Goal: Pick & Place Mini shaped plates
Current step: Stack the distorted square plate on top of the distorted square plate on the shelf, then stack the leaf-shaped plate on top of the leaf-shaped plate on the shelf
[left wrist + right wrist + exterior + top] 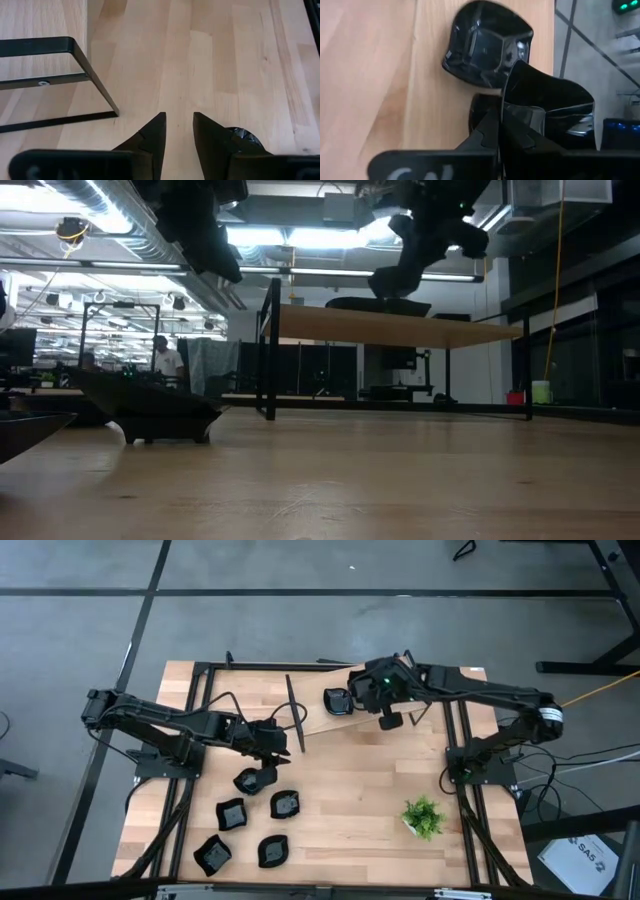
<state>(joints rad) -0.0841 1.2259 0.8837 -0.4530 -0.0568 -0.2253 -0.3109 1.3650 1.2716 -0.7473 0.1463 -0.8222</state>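
Right gripper point(500, 132), upper centre of the high view, is clamped on a mini shaped plate point(555, 107) above the raised shelf point(325, 723), beside another plate point(487, 42). Left gripper point(179, 132) hangs with fingers apart over five plates point(285, 804) at lower left.

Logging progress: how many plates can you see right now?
8 plates: five on the table, lower left; two on the shelf; one held by the right end effector. Arms may hide others.
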